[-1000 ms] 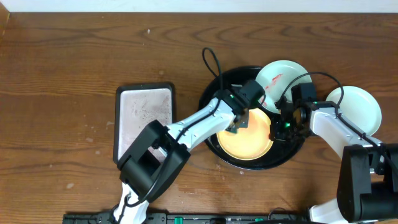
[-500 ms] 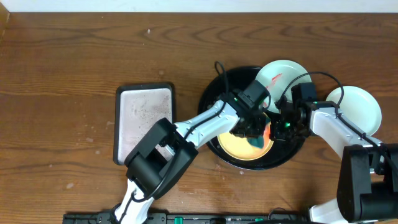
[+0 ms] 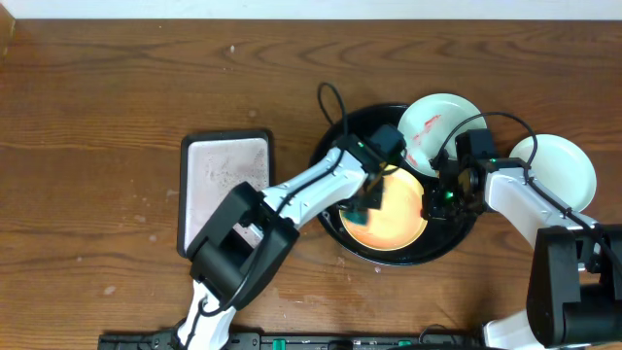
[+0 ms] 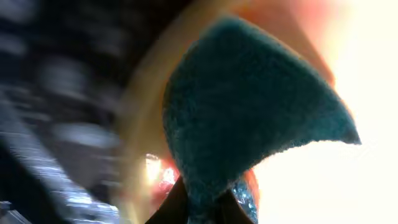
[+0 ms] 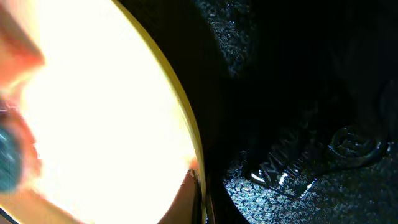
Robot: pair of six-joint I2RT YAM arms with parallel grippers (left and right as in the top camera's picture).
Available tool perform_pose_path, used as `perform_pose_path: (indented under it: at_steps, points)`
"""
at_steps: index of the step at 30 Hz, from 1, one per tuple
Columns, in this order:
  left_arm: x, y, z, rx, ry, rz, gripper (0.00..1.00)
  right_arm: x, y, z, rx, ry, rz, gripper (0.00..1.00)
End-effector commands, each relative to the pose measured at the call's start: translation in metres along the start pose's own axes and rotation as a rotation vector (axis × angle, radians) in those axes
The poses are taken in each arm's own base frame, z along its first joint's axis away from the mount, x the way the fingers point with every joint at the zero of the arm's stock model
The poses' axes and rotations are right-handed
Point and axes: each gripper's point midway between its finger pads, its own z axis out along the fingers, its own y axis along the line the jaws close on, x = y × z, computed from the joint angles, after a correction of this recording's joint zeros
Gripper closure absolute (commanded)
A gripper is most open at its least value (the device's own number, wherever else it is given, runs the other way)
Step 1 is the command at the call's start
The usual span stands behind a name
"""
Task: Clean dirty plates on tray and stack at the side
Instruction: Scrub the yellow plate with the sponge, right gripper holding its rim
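Overhead, we see the left pincer [image 3: 367,200] clamped on the green sponge [image 4: 249,112], pressed to the yellow plate [image 3: 398,222] inside the tray [image 3: 408,261]. The right pincer [image 3: 440,199] pinches the plate's rim, steadying it, we judge.

plate [image 3: 398,222] in tray [image 3: 408,256], second plate [image 3: 559,165] right

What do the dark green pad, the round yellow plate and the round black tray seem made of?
Dark green pad: fibrous scouring sponge, matte, fuzzy edge. Round yellow plate: glossy plastic or glazed ceramic, unclear; strong glare. Round black tray: probably plastic; pebbled surface with glints.
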Motion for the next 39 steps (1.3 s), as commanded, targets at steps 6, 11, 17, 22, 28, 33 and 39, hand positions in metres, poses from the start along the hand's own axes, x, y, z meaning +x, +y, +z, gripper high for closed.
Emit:
perform_pose_path:
  at_steps: [6, 11, 17, 22, 28, 33, 39]
  points:
    - [-0.048, 0.089, -0.014, -0.543, -0.285, 0.106, 0.93, 0.005, -0.025, 0.005, 0.116, 0.018, 0.006, 0.99]
    - [-0.058, 0.098, -0.026, -0.632, -0.352, 0.111, 0.93, 0.005, -0.028, 0.005, 0.133, 0.017, -0.001, 0.99]
    - [-0.059, 0.085, -0.018, -0.547, -0.347, 0.095, 0.92, 0.005, -0.028, 0.005, 0.134, 0.017, -0.002, 0.99]
    - [-0.024, 0.011, 0.016, -0.084, -0.116, 0.088, 0.93, 0.005, -0.028, 0.005, 0.134, 0.016, -0.001, 0.98]
    - [0.004, -0.061, 0.023, 0.313, 0.031, 0.069, 0.92, 0.005, -0.028, 0.005, 0.134, 0.016, -0.001, 0.99]
    - [0.018, -0.088, 0.038, 0.387, 0.068, 0.099, 0.92, 0.005, -0.028, 0.005, 0.134, 0.016, -0.001, 0.99]
    - [0.045, -0.112, 0.038, 0.466, 0.155, 0.146, 0.93, 0.005, -0.028, 0.005, 0.134, 0.016, -0.001, 0.99]
